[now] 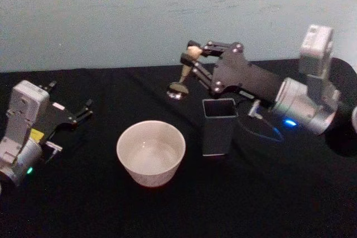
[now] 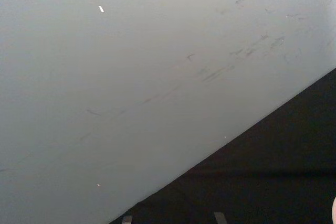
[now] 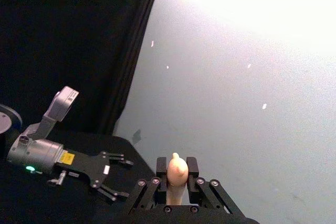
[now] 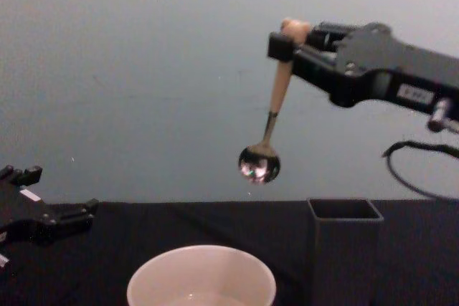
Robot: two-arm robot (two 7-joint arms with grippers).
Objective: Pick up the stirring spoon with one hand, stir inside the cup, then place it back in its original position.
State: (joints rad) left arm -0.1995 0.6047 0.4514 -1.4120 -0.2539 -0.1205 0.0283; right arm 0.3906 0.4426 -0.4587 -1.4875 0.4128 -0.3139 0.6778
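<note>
Nearest the robot, the cup [image 1: 150,151] stands upright on the black table [image 1: 83,204], wide mouth open to the head view. The dark square holder [image 1: 218,126] stands just beside it on the right, apart from it and also upright. On the left, level with the cup, the left gripper [image 1: 83,111] lies low over the cloth with its fingers spread and nothing between them. Farther back, the right gripper [image 1: 192,55] reaches in from the right, well above the table, its jaws clenched on the top of the stirring spoon [image 4: 280,84] just under the small bear head. The spoon hangs in the air, tilted, with its shiny metal bowl pointing down. In the chest view that bowl sits higher than the holder's mouth, above the right part of the cup, left of the holder and touching neither. Behind everything rises the pale grey wall [image 1: 111,15].
</note>
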